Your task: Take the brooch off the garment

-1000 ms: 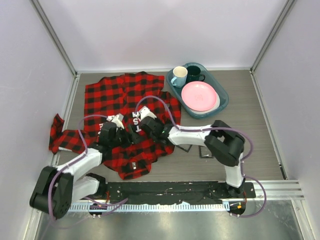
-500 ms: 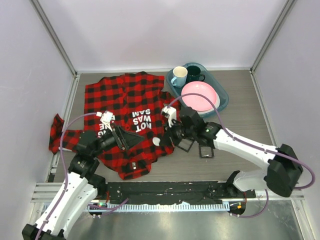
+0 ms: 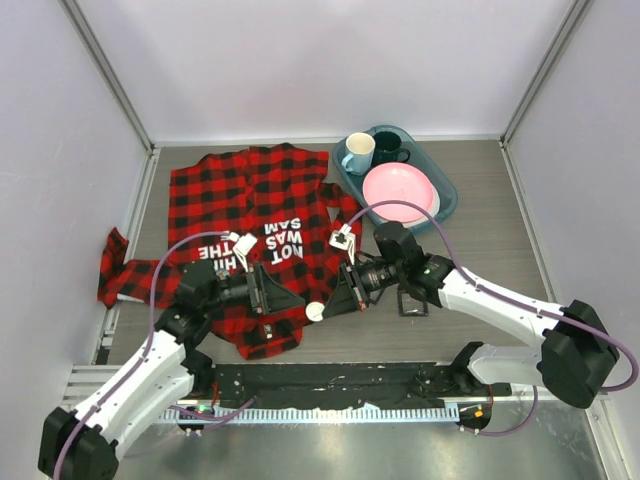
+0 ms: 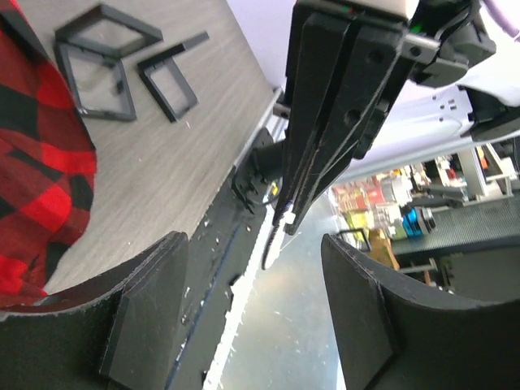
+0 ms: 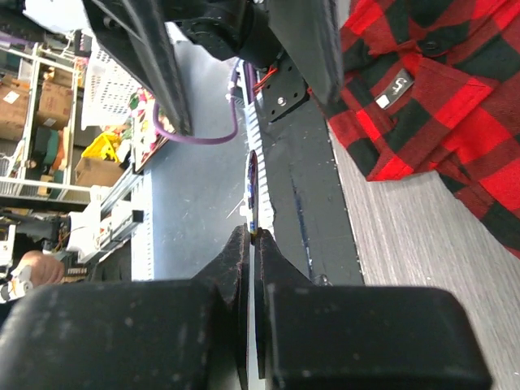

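Note:
The garment, a red-and-black checked shirt with white lettering, lies spread on the left of the table. Its collar shows in the right wrist view, and a fold in the left wrist view. My right gripper hangs just past the shirt's lower right edge, shut on the brooch, a small white disc. In the right wrist view the brooch shows edge-on, pinched at the fingertips of that gripper. My left gripper is open and faces it from the left, holding nothing. In the left wrist view the brooch hangs in front of my open left gripper.
A teal tray at the back right holds a pink plate, a white-and-blue cup and a dark mug. Black angle frames lie on the table under the right arm. The arms' base rail runs along the near edge.
The right gripper has left the shirt's middle. The right gripper carried the brooch off the cloth, down towards the near edge. The left gripper swung right to face it.

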Robot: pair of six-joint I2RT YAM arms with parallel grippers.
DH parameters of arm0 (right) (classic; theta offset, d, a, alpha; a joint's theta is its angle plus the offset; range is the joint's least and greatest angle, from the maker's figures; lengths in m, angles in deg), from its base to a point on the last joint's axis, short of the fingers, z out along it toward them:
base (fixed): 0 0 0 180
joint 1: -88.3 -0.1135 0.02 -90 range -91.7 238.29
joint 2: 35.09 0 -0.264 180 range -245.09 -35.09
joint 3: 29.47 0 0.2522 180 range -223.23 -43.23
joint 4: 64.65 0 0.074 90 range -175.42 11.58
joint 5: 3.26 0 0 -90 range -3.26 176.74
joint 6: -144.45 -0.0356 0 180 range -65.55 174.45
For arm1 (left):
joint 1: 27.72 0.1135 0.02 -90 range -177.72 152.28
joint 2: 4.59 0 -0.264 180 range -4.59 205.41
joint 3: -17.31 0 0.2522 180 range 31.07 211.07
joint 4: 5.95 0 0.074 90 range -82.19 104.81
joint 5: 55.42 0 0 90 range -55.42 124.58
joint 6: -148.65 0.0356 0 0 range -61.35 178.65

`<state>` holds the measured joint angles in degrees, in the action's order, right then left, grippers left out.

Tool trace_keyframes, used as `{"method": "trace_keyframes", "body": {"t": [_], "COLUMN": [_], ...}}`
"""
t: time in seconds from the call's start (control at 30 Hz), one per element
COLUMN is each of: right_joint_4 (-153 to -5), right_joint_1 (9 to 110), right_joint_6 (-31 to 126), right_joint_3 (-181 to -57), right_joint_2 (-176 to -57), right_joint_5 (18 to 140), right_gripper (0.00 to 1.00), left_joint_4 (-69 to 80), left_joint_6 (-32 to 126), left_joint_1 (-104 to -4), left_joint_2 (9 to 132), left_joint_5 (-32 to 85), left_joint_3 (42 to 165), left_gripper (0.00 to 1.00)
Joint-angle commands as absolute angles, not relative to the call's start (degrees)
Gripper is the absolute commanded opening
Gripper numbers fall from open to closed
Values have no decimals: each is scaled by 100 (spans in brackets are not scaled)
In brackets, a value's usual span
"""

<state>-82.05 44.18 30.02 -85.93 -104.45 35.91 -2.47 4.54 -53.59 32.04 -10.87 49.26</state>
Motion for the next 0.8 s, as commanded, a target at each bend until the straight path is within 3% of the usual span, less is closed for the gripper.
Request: {"method": "trace_keyframes", "body": {"t": [0.0, 0.03, 0.13, 0.77], "right_joint_4": [-7711, -7710, -7710, -7710], "right_joint_1": [4426, 4417, 4426, 4435], "right_joint_6": [2861, 2861, 2870, 2870], "right_joint_3": [-8709, -8709, -8727, -8920], "right_joint_2": [-10452, -10496, -10592, -10751], "right_joint_5": [3049, 3049, 3014, 2978], "right_gripper": [1, 1, 1, 1], "left_joint_4": [-922, -1011, -1301, -1768], "left_joint_6": [354, 285, 231, 196], "left_joint_1": [-5550, -5558, -5611, -5901], "left_joint_2": [3584, 3645, 3725, 3980], "left_joint_5": [-1454, -1481, -1578, -1806], "left_joint_3": [4926, 4918, 4917, 4935], "left_gripper": [68, 61, 54, 34]}}
